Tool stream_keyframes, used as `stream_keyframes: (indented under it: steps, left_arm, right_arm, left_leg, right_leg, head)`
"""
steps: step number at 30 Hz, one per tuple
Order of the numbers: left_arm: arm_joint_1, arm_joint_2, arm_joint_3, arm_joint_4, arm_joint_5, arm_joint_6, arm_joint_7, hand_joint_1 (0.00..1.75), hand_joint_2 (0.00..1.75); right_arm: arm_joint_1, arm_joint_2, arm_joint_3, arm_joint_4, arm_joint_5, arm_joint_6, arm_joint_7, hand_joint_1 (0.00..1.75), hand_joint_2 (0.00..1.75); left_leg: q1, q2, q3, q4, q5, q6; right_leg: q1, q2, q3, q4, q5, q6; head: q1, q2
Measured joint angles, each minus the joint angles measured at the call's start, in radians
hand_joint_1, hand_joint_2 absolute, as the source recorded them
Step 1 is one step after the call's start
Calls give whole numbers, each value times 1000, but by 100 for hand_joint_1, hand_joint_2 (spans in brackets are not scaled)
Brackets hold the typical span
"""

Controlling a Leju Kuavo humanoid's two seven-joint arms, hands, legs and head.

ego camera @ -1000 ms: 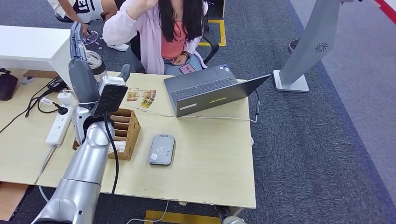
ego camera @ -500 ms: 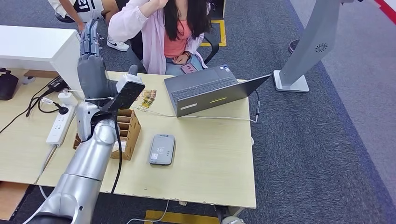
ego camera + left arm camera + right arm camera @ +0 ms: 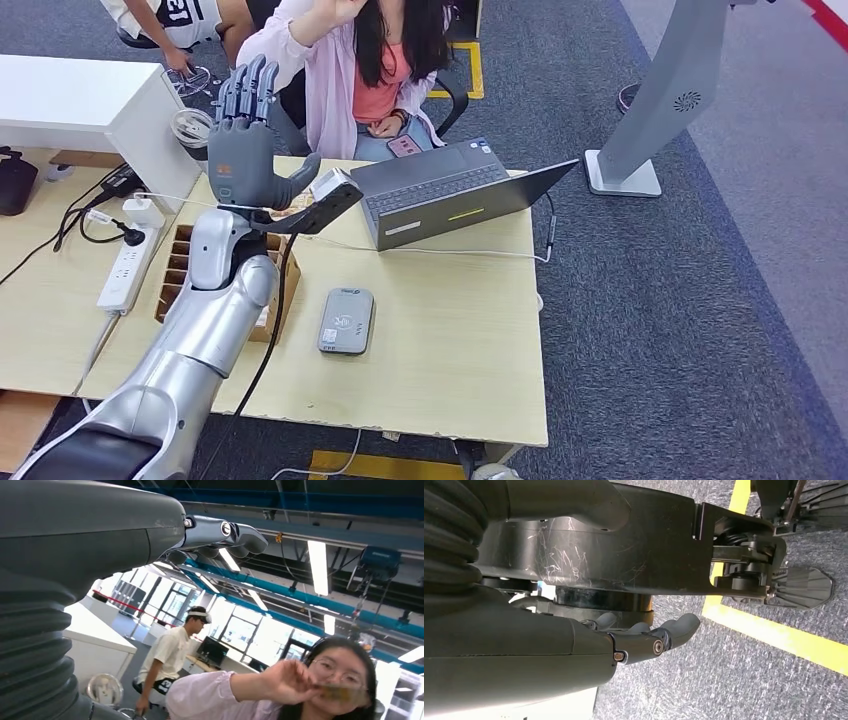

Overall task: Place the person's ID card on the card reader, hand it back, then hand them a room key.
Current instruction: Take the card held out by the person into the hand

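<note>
My left hand [image 3: 245, 140] is raised above the desk's far edge, fingers spread and pointing up, holding nothing. It faces the seated person in a pink jacket [image 3: 330, 80]. In the left wrist view the person's raised hand [image 3: 290, 680] pinches a small, blurred yellowish card [image 3: 340, 693] in front of their face, well clear of my fingers [image 3: 220, 532]. The grey card reader [image 3: 346, 320] lies flat on the desk with nothing on it. A wooden slotted box [image 3: 178, 262] sits under my forearm. My right hand [image 3: 644, 640] hangs by my body above the carpet, fingers loosely extended and empty.
An open laptop [image 3: 450, 195] stands behind the reader with its cable [image 3: 470, 252] running across the desk. A white power strip [image 3: 125, 268] and cables lie at the left. A second person [image 3: 170, 20] sits by the white table at the back left. A grey stand [image 3: 650, 110] rises on the right.
My left arm has swung to the right, already raised beyond the wooden box, and the hand has turned so its fingers spread upward. The person has leaned slightly right.
</note>
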Motion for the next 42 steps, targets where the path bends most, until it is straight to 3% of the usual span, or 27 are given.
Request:
stream_keyframes:
  steps: [5, 8, 25, 29, 37, 42]
  left_arm:
    - [-35, 1, -23, 65, -125, -34, 149, 0, 175]
    - [-50, 1, -38, 96, -156, -61, 198, 0, 175]
    - [-72, -5, -50, 175, -166, -101, 220, 0, 175]
    - [-72, -6, -50, 182, -160, -101, 218, 164, 175]
    - [-73, -7, -50, 188, -156, -100, 201, 164, 175]
    - [-74, -7, -50, 188, -154, -100, 201, 175, 175]
  right_arm:
    - [0, 0, 0, 0, -10, 0, -1, 0, 175]
    - [0, -1, 0, 0, -16, 2, -2, 0, 175]
    - [0, -7, 0, 2, -21, 6, -7, 0, 175]
    - [1, -8, 0, 2, -23, 6, -10, 0, 175]
    - [1, -9, 0, 2, -26, 5, -11, 0, 175]
    - [1, -9, 0, 2, -26, 5, -13, 0, 175]
  left_leg:
    - [0, 0, 0, 0, 0, 0]
    - [0, 0, 0, 0, 0, 0]
    - [0, 0, 0, 0, 0, 0]
    - [0, 0, 0, 0, 0, 0]
    - [0, 0, 0, 0, 0, 0]
    - [0, 0, 0, 0, 0, 0]
  right_leg:
    - [0, 0, 0, 0, 0, 0]
    - [0, 1, 0, 0, 0, 0]
    - [0, 1, 0, 0, 0, 0]
    - [0, 1, 0, 0, 0, 0]
    - [0, 1, 0, 0, 0, 0]
    - [0, 1, 0, 0, 0, 0]
  head:
    - [0, 0]
    - [0, 0]
    - [0, 0]
    - [0, 0]
    - [0, 0]
    - [0, 0]
